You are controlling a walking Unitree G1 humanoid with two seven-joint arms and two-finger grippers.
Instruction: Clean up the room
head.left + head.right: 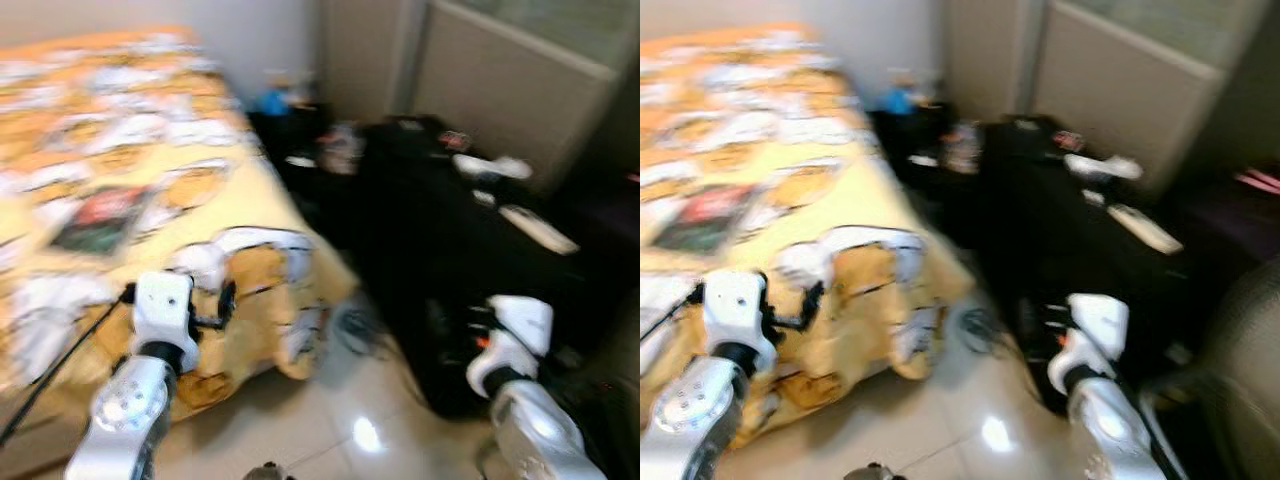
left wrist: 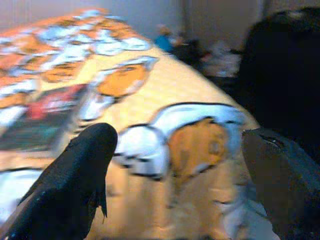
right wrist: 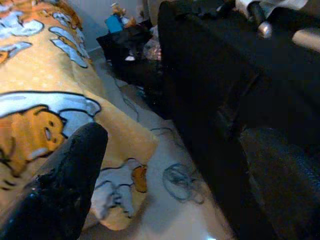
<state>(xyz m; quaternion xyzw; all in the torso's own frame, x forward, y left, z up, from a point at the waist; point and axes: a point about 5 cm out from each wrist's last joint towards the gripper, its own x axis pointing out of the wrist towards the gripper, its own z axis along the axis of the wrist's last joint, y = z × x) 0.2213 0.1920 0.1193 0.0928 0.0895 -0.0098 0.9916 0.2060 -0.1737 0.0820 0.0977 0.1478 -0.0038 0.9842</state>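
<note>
- Room cleanup is looking like it's at the scouting stage to me: the head views are smearing with blur, so the robot is probably walking or turning, and nothing is being held.
- Left gripper (image 2: 175,165) is hanging with its fingers spread wide and empty over the corner of the bed (image 1: 120,150); right gripper (image 3: 170,175) is also gaping with nothing in it, sitting between the bed's edge and the black desk (image 1: 450,260).
- Bed is filling the 9 to 11 o'clock side, wearing a yellow-orange cartoon blanket with a dark book or magazine (image 1: 100,218) lying flat on it.
- Desk is running from 1 to 4 o'clock, carrying white odds and ends I can't identify.
- Loose cable coil (image 3: 182,182) is lying on the shiny floor near 6 o'clock, and a dark clutter pile (image 1: 300,125) is sitting at 12.
- Next move, I'm guessing: stopping, picking one target, and lining a gripper up on it.
</note>
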